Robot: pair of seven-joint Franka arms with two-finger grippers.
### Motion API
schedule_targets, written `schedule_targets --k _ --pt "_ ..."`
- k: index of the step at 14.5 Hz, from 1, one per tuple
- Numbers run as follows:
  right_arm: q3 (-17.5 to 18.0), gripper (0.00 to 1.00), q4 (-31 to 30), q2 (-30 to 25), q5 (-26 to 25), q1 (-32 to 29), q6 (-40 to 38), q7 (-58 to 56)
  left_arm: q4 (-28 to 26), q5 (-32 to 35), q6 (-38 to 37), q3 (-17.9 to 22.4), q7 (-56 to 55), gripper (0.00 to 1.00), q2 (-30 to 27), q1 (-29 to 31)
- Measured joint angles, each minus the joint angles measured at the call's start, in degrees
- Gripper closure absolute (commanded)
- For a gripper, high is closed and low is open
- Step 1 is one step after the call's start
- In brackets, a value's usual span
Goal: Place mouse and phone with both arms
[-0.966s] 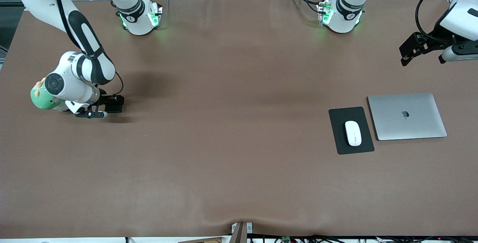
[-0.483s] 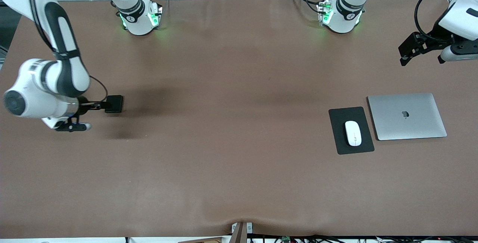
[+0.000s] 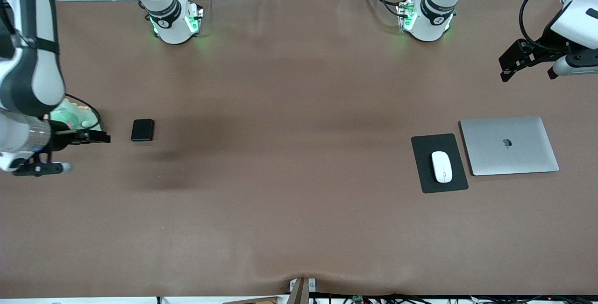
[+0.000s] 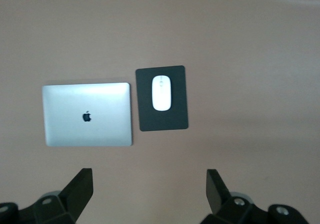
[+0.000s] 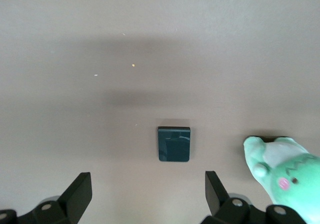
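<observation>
Nothing left to knock on the table unless an arm swings low: laptop flat, pad just beside it with the mouse on top. Left pincer spread wide, empty, parked high near the laptop. Right pincer also spread, empty, up beside the phone and close to a green plush toy; risk of clipping either.

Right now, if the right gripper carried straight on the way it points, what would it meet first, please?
Probably the phone: the open right gripper faces down at it, though it may meet bare table first. The depth is unclear.
</observation>
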Motion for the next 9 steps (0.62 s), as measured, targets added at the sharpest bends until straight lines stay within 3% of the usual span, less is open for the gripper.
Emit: schedule_targets --k 6,9 --pt "0.0 0.00 17.8 -0.1 0.0 -0.7 -10.7 0.0 0.1 -1.7 -2.5 0.9 0.0 0.00 0.0 0.3" --pt "0.0 0.00 22.3 -1.7 0.0 -0.8 -19.3 0.0 0.1 -1.7 -3.8 1.0 0.0 0.00 0.0 0.3"
